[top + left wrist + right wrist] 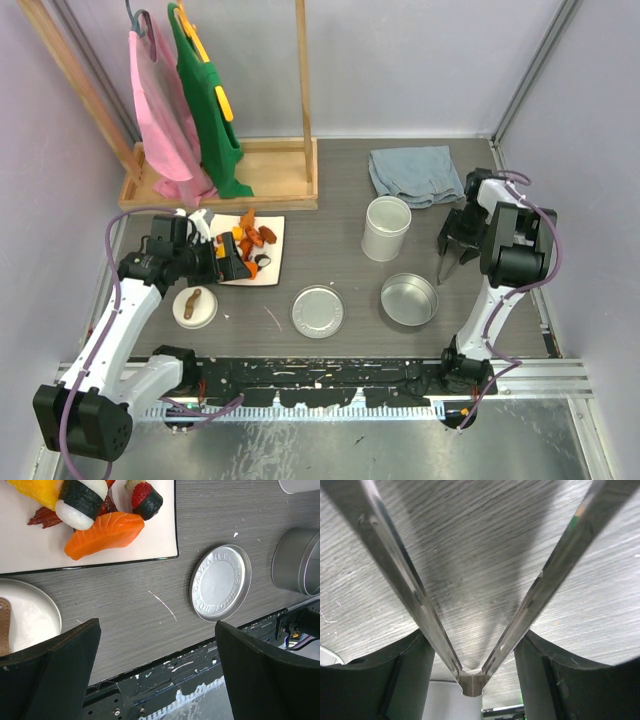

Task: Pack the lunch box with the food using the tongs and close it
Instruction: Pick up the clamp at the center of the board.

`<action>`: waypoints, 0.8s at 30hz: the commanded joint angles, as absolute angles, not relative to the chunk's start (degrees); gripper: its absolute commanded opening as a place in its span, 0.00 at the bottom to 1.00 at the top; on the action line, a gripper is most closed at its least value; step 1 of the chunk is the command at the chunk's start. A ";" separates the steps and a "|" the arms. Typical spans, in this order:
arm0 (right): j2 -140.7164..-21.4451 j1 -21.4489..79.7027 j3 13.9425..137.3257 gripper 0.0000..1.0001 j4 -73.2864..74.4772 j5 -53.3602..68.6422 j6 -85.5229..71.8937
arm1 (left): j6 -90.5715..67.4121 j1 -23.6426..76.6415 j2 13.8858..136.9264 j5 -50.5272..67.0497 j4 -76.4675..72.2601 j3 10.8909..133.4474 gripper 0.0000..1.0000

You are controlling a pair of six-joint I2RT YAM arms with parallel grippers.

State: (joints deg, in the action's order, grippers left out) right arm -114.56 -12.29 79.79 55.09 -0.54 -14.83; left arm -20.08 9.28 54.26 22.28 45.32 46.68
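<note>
Fingers (370, 680) of the right gripper (472, 642) pinch the tongs (395, 565) near the hinge, tips up, right of the tin (383, 298); food (250, 243) lies far left, by the wide-open left gripper (157, 630).

A wooden clothes rack with a tray-like base (270, 175) is set at the far left of the dark grey wood-grain table (330, 255). A pink garment (160, 110) and a green garment (205, 100) are hung from it side by side. A blue-grey folded cloth (415, 175) is laid at the far right. A white square plate (278, 226) is placed just nearer than the rack's base.
</note>
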 commanded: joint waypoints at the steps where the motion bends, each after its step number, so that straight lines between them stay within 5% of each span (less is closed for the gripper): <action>1: -105.70 -10.60 77.88 0.64 47.46 -9.17 -17.95 | -19.56 9.47 53.93 22.90 44.57 47.29 0.98; 14: -84.06 -7.67 87.51 0.53 58.05 -15.26 -19.21 | -19.51 9.49 52.57 23.74 44.21 47.09 0.98; 24: -78.82 -6.42 101.65 0.52 64.87 0.42 -15.41 | -19.56 9.49 51.04 21.99 44.65 47.29 0.98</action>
State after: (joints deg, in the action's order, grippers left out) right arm -82.72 -7.49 95.31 62.30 -7.29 -17.43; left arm -20.08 9.28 53.08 22.39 45.32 46.68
